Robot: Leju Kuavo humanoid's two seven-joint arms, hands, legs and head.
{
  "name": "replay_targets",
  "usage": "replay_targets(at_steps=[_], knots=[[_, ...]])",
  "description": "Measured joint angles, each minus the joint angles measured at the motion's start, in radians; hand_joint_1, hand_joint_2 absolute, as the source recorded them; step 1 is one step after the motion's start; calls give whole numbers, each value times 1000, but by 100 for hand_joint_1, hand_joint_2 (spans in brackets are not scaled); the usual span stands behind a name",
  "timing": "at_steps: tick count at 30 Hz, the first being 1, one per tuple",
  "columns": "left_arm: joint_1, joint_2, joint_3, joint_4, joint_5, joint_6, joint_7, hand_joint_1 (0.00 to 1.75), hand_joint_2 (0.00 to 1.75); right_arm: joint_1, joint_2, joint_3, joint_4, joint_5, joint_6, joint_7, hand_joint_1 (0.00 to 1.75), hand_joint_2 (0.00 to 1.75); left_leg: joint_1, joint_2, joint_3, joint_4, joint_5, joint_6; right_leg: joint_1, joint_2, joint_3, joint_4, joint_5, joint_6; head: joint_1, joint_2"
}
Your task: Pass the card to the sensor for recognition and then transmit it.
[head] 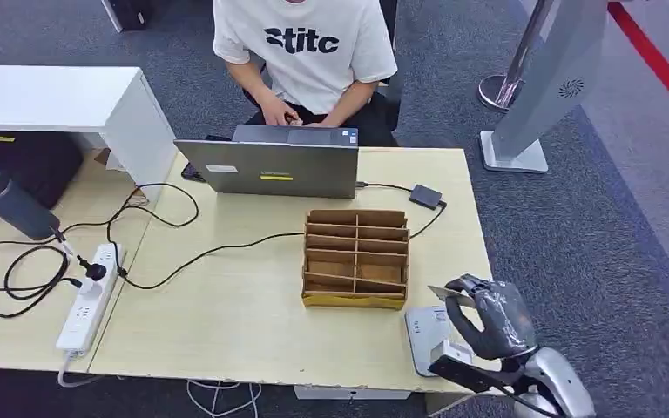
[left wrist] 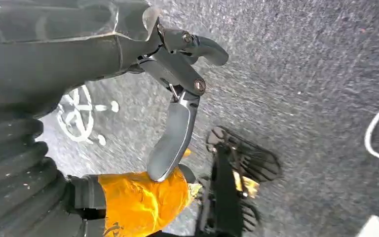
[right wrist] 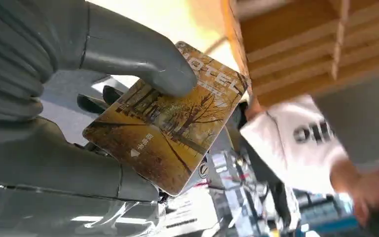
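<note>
I see my right hand (head: 490, 315) raised over the table's (head: 226, 322) right front corner, thumb pinching the card (right wrist: 165, 118) above the grey sensor (head: 424, 335), left hand (left wrist: 177, 98) hanging over carpet, fingers apart, holding nothing

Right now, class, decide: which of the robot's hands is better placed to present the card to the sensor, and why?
The right hand: it already pinches the card just above the grey sensor at the table's near right corner. The left hand hangs over carpet, holding nothing.
</note>
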Motion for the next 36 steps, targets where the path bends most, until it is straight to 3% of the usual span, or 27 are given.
replay_targets(at_steps=[6,16,29,33,36], knots=[[-2,8,-1,0,-57,0,28,0,175,-60,-95,144,104,-32,35,43,175,175,0,0,0,0,0,0,0,0,0,0,0,0,0,0],[-2,13,-1,0,-84,0,37,0,175,-110,-166,239,180,-65,71,64,175,175,0,0,0,0,0,0,0,0,0,0,0,0,0,0],[-2,14,-1,0,-97,0,38,0,175,-131,-195,276,196,-89,31,58,175,175,0,0,0,0,0,0,0,0,0,0,0,0,0,0],[-3,14,0,0,-106,0,40,0,175,-133,-189,266,121,-81,-59,27,175,175,0,0,0,0,0,0,0,0,0,0,0,0,0,0],[-3,13,6,0,-115,0,46,0,175,-160,-171,254,44,-63,-67,33,175,175,0,1,1,0,0,0,0,1,0,0,0,0,0,0]])
